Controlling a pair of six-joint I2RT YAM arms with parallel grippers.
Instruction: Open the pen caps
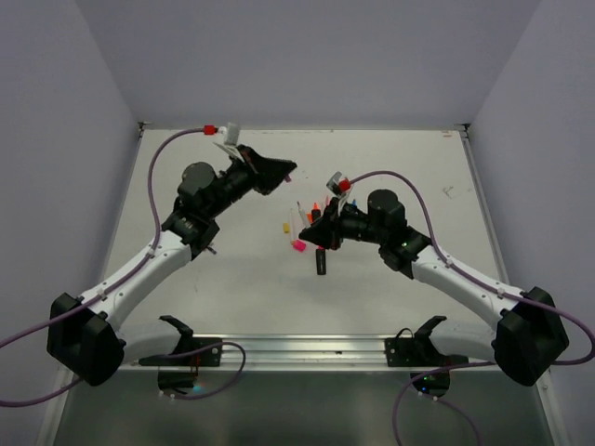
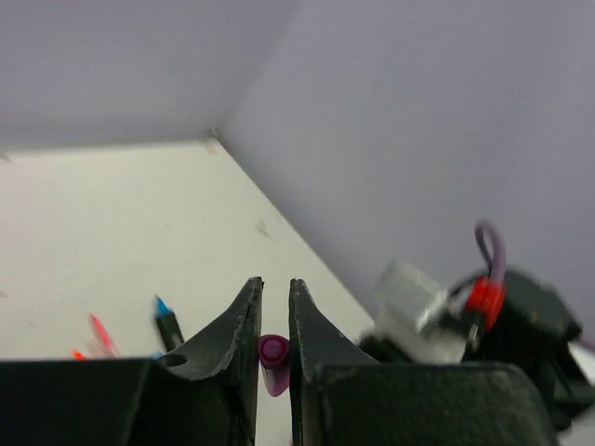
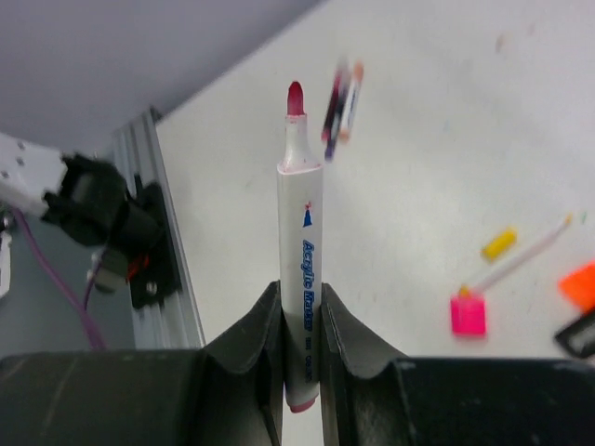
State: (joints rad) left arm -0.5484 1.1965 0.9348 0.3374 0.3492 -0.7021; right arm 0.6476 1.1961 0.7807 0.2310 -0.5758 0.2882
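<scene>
My left gripper [image 2: 275, 282] is shut on a small magenta pen cap [image 2: 272, 360], held up above the table; in the top view it [image 1: 288, 170] is at the back centre. My right gripper [image 3: 300, 290] is shut on a white acrylic marker [image 3: 300, 232] whose pink tip is bare, and it [image 1: 305, 232] hovers over the loose pens. On the table lie a pink cap [image 3: 468, 313], a yellow cap [image 3: 499, 243], an orange cap [image 3: 581, 279], a thin pink pen [image 3: 525, 253] and a black highlighter [image 1: 321, 262].
A blue-tipped dark pen [image 2: 167, 325] and a pink-tipped pen [image 2: 100, 333] lie below my left gripper. Three more pens [image 3: 342, 98] lie apart from the pile. The metal rail [image 1: 307, 348] runs along the near edge. Grey walls enclose the table.
</scene>
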